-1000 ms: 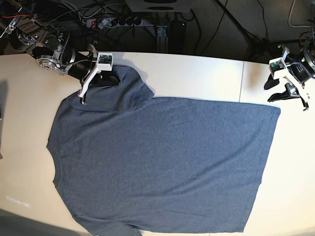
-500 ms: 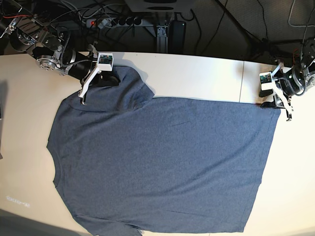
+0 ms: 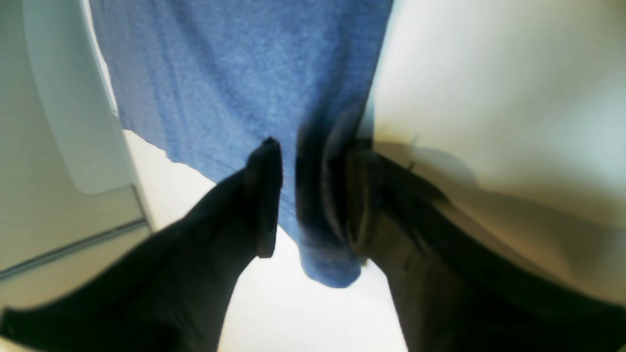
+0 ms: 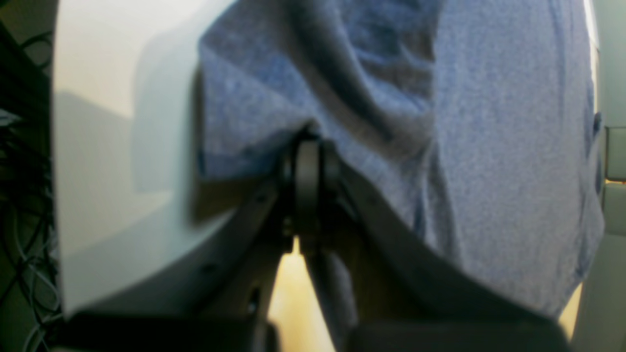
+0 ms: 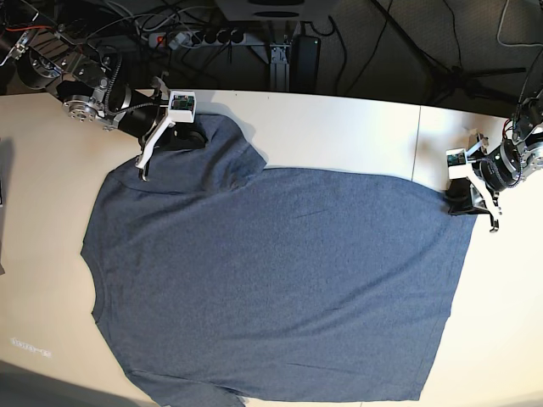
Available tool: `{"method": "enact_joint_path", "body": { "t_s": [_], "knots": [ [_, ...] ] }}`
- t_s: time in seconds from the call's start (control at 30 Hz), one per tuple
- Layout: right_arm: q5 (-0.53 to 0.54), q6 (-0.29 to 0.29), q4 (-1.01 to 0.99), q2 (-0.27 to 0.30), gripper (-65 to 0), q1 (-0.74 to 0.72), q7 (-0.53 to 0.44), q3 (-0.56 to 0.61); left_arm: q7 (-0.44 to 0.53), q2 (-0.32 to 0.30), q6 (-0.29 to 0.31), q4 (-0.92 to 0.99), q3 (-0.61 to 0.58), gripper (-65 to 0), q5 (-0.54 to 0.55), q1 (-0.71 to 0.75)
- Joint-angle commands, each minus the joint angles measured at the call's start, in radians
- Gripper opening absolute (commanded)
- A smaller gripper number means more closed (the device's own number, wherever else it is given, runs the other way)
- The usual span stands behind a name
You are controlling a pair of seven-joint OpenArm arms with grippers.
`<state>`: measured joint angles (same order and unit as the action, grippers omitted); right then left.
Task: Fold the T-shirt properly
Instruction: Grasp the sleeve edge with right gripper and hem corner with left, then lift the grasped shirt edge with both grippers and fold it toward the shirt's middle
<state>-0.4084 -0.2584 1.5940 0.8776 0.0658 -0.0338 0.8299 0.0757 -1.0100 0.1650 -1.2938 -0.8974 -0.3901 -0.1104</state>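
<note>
Right pincer (image 5: 146,161) clenched on the T-shirt (image 5: 280,280) sleeve. Left pincer (image 3: 313,205) straddled the hem corner, apparently not yet clamped. Next: I close, lift both.

You had the large heathered blue-grey short-sleeved cotton T-shirt (image 5: 280,280) lying spread flat on the pale tabletop, plain side up, with its neckline toward the left edge of the base view and its straight hem toward the right. The far sleeve (image 5: 222,146) lay slightly rumpled at the top left, and the near sleeve ran off the bottom edge of that view. The far hem corner (image 3: 326,254) was drawn in and bunched into a soft fold.
</note>
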Motion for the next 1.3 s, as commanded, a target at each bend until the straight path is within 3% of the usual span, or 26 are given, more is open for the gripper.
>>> {"method": "enact_joint_path", "body": {
  "t_s": [0.0, 0.1, 0.37, 0.47, 0.57, 0.8, 1.07, 1.27],
  "knots": [
    [-0.018, -0.097, -0.019, 0.019, -65.0, 0.007, 0.091, 0.006, -0.026, -0.004, 0.068, 0.018, -0.015, -48.1, -0.018, 0.010],
    [-0.018, -0.097, -0.019, 0.019, -65.0, 0.007, 0.091, 0.006, -0.001, -0.004, 0.068, 0.021, -0.015, -65.0, -0.018, 0.011],
    [0.000, -0.097, -0.019, 0.019, -65.0, 0.010, 0.091, 0.006, 0.022, -0.004, 0.064, 0.021, -0.015, -65.0, -0.010, 0.011],
    [0.032, -0.097, -0.016, 0.019, -65.0, 0.010, 0.092, 0.006, 0.030, -0.004, 0.029, 0.021, -0.015, -65.0, 0.081, 0.011],
    [0.035, -0.097, -0.003, 0.019, -65.0, 0.015, 0.120, 0.006, 0.033, -0.005, 0.039, 0.019, -0.014, -65.0, 0.091, 0.010],
    [0.099, -0.097, 0.059, 0.019, -65.0, 0.037, 0.173, -0.018, 0.034, -0.005, 0.206, -0.001, 0.022, -65.0, 0.100, 0.011],
    [0.106, -0.098, 0.212, 0.019, -65.0, 0.188, 0.173, -0.223, 0.131, -0.003, 0.414, -0.011, 0.214, -65.0, 0.193, 0.011],
    [0.141, -0.098, 0.253, 0.019, -65.0, 0.206, 0.173, -0.317, 0.051, 0.008, 0.422, -0.082, 0.251, -65.0, 0.192, 0.016]
  ]
}}
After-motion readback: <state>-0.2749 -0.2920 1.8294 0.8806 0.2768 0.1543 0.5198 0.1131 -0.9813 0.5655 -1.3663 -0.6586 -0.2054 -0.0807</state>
